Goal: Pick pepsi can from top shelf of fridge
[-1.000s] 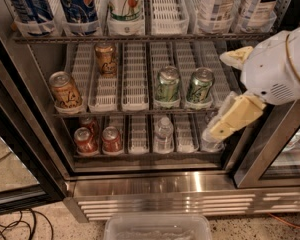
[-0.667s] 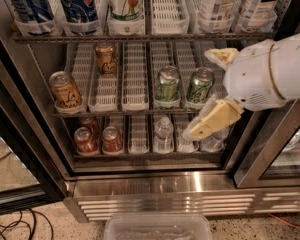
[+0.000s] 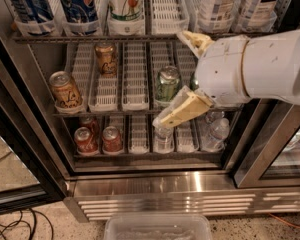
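Note:
The pepsi can (image 3: 79, 4) stands on the top shelf (image 3: 95, 36) of the fridge (image 3: 155, 184), second from the left, dark blue with its globe logo cut off by the frame's top edge. A blue-and-white can (image 3: 29, 4) is to its left and a white-green 7UP can (image 3: 125, 4) to its right. My gripper (image 3: 172, 79) is at centre right, in front of the middle shelf, with two cream fingers (image 3: 182, 111) spread wide apart and nothing between them. It is below and to the right of the pepsi can.
The middle rack holds brown cans (image 3: 65, 90) and a green can (image 3: 167, 83). The lower rack holds red cans (image 3: 97, 139) and clear bottles (image 3: 215, 134). Tall white cans (image 3: 220, 6) stand top right. A clear bin (image 3: 157, 226) lies on the floor below the grille.
My gripper and arm have moved left across the fridge opening and slightly up, now covering the right green can on the middle shelf. The cans have not moved.

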Controlling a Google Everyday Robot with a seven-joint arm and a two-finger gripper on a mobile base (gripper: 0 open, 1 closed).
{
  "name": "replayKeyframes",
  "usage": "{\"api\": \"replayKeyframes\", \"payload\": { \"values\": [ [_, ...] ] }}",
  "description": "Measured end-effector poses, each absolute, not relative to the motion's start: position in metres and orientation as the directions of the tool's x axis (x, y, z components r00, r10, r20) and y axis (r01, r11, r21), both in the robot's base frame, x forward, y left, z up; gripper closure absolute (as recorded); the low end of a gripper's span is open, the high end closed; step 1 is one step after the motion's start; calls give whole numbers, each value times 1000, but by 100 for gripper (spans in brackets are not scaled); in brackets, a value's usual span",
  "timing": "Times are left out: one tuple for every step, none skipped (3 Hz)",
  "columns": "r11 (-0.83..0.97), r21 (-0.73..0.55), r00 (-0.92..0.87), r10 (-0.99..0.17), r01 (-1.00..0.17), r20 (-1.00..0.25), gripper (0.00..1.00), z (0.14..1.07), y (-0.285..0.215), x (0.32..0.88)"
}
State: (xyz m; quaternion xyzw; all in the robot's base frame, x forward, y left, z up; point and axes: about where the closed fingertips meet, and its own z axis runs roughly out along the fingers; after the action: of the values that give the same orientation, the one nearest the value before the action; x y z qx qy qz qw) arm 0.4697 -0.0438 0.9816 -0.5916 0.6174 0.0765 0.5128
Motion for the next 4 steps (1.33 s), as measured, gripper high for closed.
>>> {"api": "replayKeyframes", "payload": {
  "values": [
    [280,-541,285,-615,-793,-735,0,996,-26,474],
    [280,-541,285,-615,-793,-735,0,996,-26,474],
    [295,-534,300,-574,-792,-762,0,998,-17,464],
    [330,-512,306,-511,-793,-804,0,995,4,433]
  ]
}}
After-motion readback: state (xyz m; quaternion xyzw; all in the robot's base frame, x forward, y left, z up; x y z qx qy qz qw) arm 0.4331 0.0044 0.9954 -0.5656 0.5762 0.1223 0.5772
